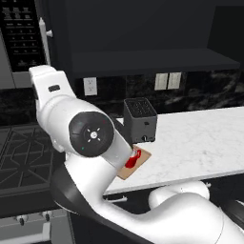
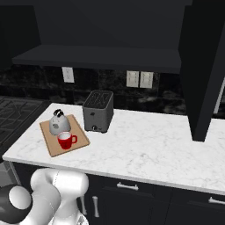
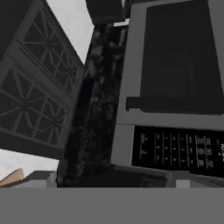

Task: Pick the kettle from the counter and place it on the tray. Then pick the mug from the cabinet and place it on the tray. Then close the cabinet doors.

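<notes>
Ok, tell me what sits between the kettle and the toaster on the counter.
Nothing: in the right base view, a bare strip of the tray and counter separates the kettle from the toaster.

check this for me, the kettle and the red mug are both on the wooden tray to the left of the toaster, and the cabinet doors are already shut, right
Not quite. The kettle and the mug do sit on the tray left of the toaster, but the cabinet doors are not shut: the right base view shows the right door swung out over the counter, with the cabinet's inner shelf exposed.
</notes>
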